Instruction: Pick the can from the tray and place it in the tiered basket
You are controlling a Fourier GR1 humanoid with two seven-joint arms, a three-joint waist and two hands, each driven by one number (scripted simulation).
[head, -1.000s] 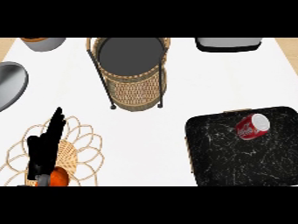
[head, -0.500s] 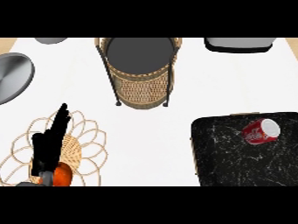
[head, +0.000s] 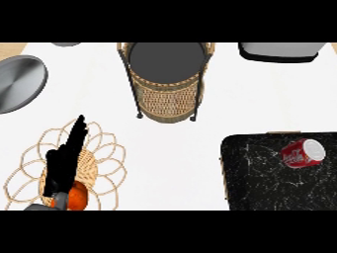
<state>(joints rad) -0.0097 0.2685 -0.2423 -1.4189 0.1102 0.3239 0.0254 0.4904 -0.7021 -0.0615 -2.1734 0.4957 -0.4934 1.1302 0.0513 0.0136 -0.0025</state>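
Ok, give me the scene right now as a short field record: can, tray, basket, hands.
can: red, standing upright on the tray, untouched
tray: black marbled, at the view's lower right
tiered basket: wicker, dark top tier, upper middle, beyond the tray
left robot hand: open, fingers up, over the wire bowl at lower left
right robot hand: not in view
pan: grey, at left

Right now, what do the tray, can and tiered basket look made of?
Tray: dark marble-like stone, going by white veining on black. Can: probably painted metal, red body with pale end. Tiered basket: woven wicker sides on thin dark rods, likely metal.
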